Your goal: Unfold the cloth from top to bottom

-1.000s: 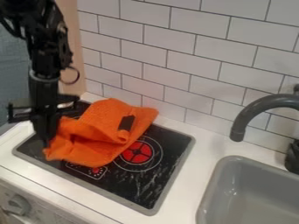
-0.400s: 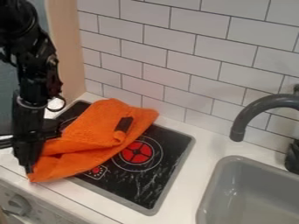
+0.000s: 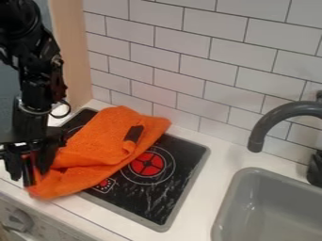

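The orange cloth lies creased on the stove, from near the tiled wall down past the stove's front edge, and its lower corner is on the bench, near the front edge. At this corner is the gripper, its jaws standing apart with some orange between. Right of the cloth the black stove top shows, then a strip of white bench before the sink.
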Controlling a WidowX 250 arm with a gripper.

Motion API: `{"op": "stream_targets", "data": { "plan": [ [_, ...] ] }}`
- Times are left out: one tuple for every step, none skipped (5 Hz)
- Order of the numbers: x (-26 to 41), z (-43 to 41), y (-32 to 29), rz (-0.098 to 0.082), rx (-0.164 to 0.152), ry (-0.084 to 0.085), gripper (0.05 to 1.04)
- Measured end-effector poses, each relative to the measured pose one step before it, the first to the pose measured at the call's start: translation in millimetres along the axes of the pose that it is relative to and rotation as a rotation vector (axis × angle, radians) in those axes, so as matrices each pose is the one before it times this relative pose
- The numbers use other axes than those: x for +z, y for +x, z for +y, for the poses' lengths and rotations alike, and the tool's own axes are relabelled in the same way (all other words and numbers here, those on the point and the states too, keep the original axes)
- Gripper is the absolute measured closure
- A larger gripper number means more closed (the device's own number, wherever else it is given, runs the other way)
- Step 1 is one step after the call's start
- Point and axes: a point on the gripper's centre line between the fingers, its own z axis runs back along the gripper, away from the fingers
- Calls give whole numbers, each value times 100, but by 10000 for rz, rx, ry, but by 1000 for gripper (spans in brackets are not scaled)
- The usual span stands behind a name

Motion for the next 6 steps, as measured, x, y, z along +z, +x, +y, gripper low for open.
{"op": "stream_targets", "data": {
  "plan": [
    [536,-223,298,65,74,25,63],
    [1765,-308,284,-165,28,-283,76],
    [2462,-272,84,-2,-45,-651,85],
    [2747,-431,-168,-40,-137,-852,85],
    [2722,-272,-106,-241,-46,-950,85],
    [1354,-203,-220,8,-134,-555,85]
  ]
}}
